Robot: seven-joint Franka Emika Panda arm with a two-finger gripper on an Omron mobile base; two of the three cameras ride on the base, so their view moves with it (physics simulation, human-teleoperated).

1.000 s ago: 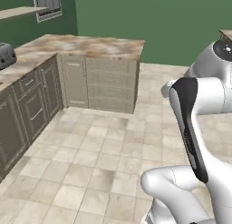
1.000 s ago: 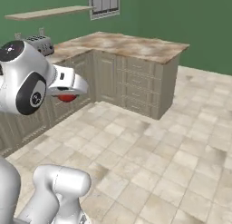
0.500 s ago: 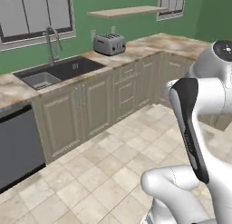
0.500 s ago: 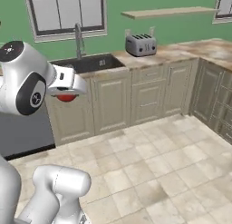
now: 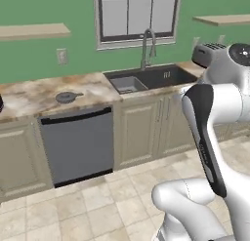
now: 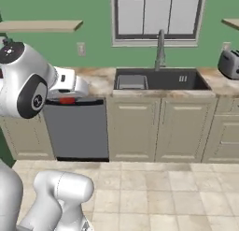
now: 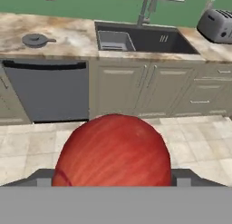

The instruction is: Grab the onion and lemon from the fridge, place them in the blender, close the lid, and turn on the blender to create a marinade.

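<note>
The white arm's jaws are holding the glossy red-brown round onion (image 7: pixel 113 150), which is sitting between the two dark fingertips (image 7: pixel 41 176) and pressing against both of them, so the jaws are standing wide around it. From the right base view the onion (image 6: pixel 66 100) is peeking out as a small red sliver under the white hand, hanging in the air in front of the grey dishwasher front (image 6: pixel 77 127), well above the beige tiled floor (image 6: pixel 154 183).

Ahead of the hand, the marbled beige stone table (image 7: pixel 68 37) is running along the green wall. The flat round dark grey lid with its raised centre knob (image 7: pixel 36 39) is lying on that table, above the dishwasher and to the left of the dark sunken sink (image 7: pixel 145 38). In the left base view the lid (image 5: pixel 68 96) is resting flat on the table, well apart from the sink (image 5: pixel 149 79).

A tall curved metal tap (image 5: pixel 148 47) is standing behind the sink, under the window (image 5: pixel 136 13). A silver toaster (image 7: pixel 216 26) is sitting on the table beyond the sink, at the right. Cream panelled cabinet doors (image 6: pixel 158 127) are filling the space below the sink.
</note>
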